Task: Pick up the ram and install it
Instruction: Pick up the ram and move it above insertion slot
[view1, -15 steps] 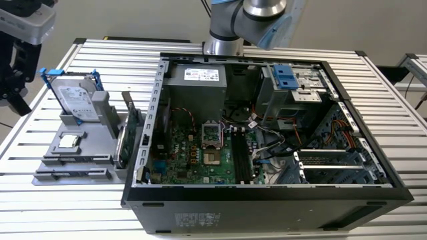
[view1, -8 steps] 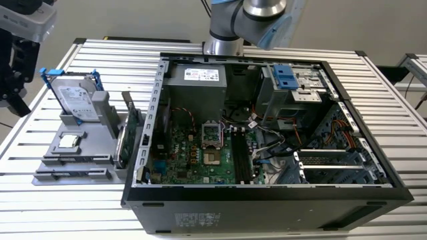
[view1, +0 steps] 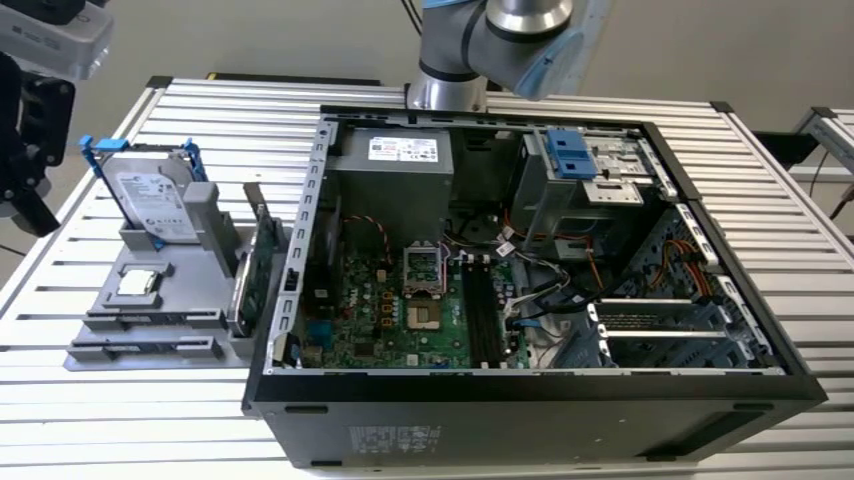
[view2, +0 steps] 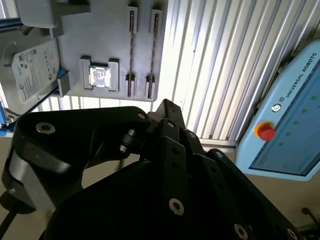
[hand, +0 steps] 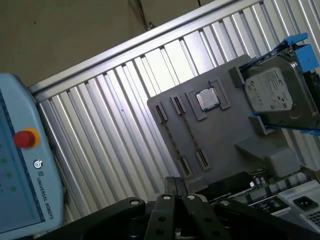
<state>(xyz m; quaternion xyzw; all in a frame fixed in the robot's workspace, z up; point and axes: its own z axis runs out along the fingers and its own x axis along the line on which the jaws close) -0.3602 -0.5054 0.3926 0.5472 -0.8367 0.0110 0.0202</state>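
Gripper (view2: 165, 106) fingers look together, empty, well apart from processor chip (view2: 100, 75). Ram (view2: 131, 50) seems edge-on in slots (view2: 153, 50) just beside that chip: light, stiff, fragile; pinch faces mid-length.

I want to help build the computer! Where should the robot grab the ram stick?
Probably its long top edge, near the middle, coming straight down from above. The ram seems to stand edge-up in a slot of the gray holder, so only that edge is free.

In the second wrist view an edge cuts off the hand (view2: 166, 111).
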